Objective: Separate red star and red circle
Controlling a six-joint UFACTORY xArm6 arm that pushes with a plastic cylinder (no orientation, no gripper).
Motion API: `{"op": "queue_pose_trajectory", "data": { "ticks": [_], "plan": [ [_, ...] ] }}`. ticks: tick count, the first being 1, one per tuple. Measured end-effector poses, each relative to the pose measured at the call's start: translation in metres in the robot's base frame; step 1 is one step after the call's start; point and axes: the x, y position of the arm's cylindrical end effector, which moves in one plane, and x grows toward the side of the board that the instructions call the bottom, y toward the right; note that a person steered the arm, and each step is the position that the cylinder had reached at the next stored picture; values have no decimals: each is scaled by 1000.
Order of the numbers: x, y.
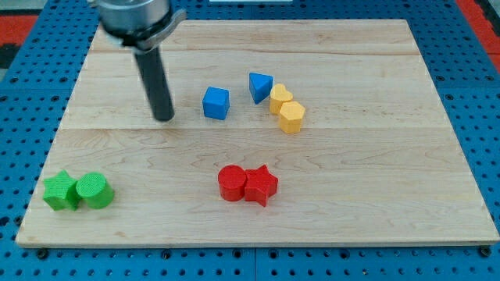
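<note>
The red circle (231,183) and the red star (261,186) lie side by side and touching near the view's bottom centre, the circle on the left. My tip (164,118) is moving just over the board well up and to the left of them, left of the blue cube (216,103). It touches no block.
A blue triangular block (260,86) sits right of the blue cube, with two yellow blocks (287,108) touching just right of it. A green star-like block (60,192) and a green cylinder (94,190) touch at the bottom left. The wooden board (375,156) lies on a blue pegboard.
</note>
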Motion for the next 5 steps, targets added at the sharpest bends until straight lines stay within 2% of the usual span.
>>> {"op": "queue_pose_trajectory", "data": {
  "ticks": [1, 2, 5],
  "plan": [
    [46, -2],
    [90, 26],
    [169, 130]
  ]
}}
